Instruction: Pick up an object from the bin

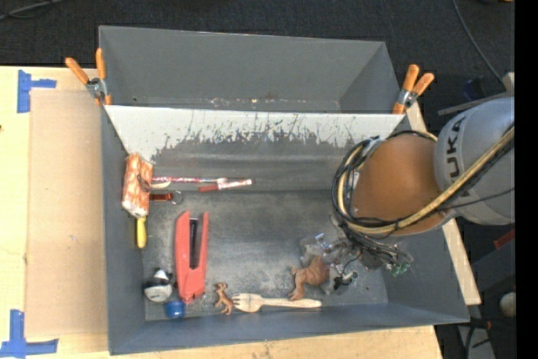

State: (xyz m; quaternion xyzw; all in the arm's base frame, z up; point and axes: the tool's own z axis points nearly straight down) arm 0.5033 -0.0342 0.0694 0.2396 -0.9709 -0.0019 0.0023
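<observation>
Brown toy figure [309, 277] beside tool [340, 260]

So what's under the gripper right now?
A brown toy animal lies on the bin floor beside the gripper, partly visible. Whatever lies directly beneath the orange wrist cover is hidden.

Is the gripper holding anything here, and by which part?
Cannot tell. The gripper is down beside a brown toy animal in the front right corner of the bin.
</observation>
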